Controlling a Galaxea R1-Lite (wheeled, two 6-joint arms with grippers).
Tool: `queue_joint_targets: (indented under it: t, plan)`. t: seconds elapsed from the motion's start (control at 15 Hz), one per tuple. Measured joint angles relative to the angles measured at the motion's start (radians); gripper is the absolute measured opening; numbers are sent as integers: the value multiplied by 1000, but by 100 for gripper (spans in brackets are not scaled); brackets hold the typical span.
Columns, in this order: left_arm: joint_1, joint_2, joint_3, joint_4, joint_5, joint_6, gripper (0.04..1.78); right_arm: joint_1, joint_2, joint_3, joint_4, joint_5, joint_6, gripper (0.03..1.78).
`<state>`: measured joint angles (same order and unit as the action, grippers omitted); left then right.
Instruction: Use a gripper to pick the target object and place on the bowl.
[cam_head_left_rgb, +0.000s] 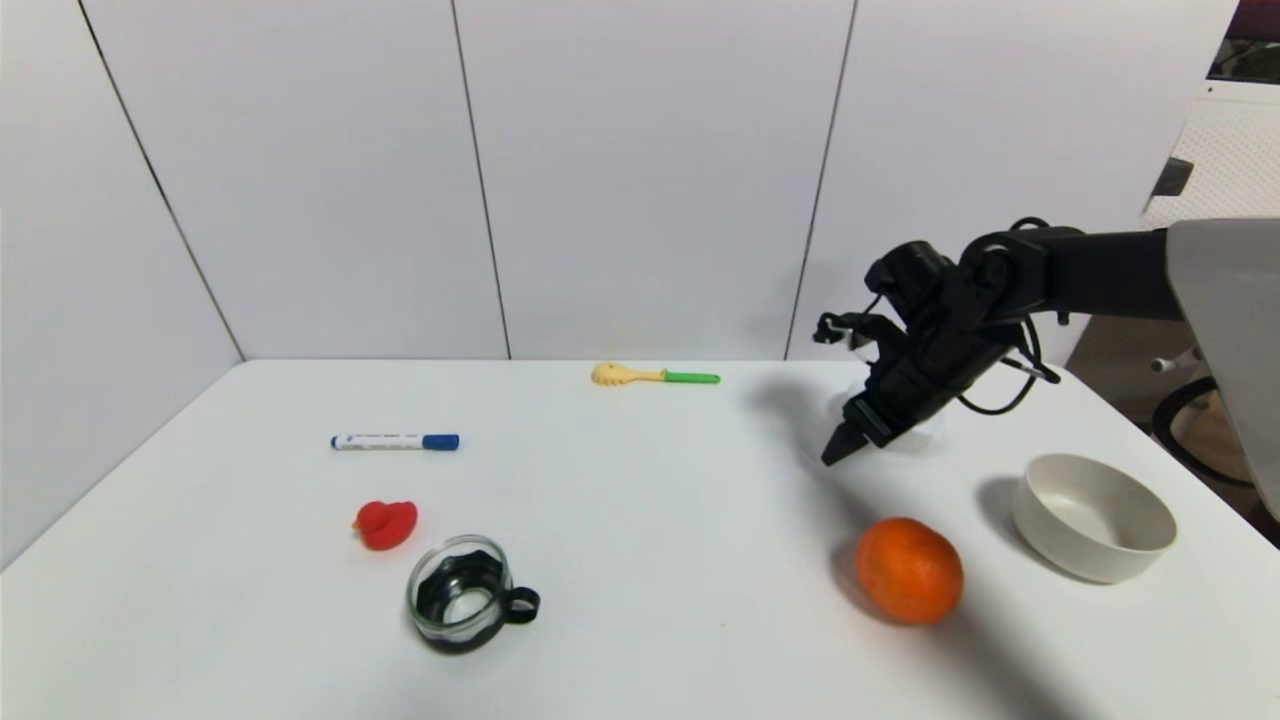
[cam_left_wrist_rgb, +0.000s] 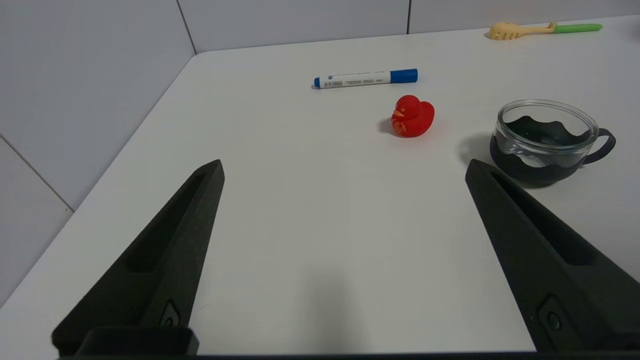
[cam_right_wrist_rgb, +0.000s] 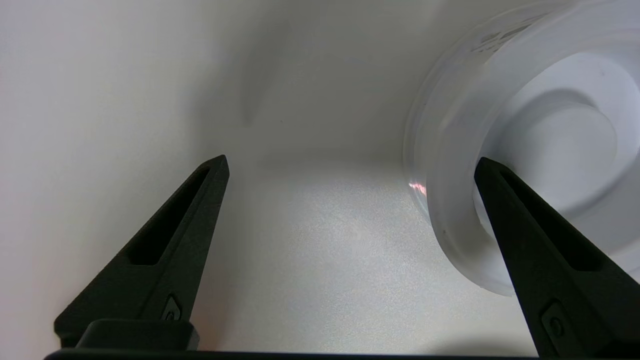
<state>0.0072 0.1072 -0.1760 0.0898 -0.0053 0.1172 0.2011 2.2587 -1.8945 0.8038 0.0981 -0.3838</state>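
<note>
The right gripper (cam_right_wrist_rgb: 350, 165) is hovering with fingers spread wide, one fingertip inside the clear plastic tub, which is sitting on the table (cam_head_left_rgb: 650, 520) beyond the orange (cam_head_left_rgb: 908, 570) and bowl (cam_head_left_rgb: 1093, 515); probably not touching yet. The left gripper (cam_left_wrist_rgb: 345, 167) is idling wide open.

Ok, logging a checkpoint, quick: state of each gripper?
Left gripper: open, holding nothing.
Right gripper: open, holding nothing, one finger inside the clear plastic tub.
</note>
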Motion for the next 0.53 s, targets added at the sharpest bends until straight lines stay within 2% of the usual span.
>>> queue_joint_targets:
  t: [0.2, 0.27, 0.53]
  plan:
    - [0, 0, 0, 0, 0, 0, 171, 0, 3, 0, 0, -1, -1, 170]
    - [0, 0, 0, 0, 0, 0, 171, 0, 4, 0, 0, -1, -3, 163]
    - [0, 0, 0, 0, 0, 0, 171, 1, 6, 0, -2, -9, -4, 102]
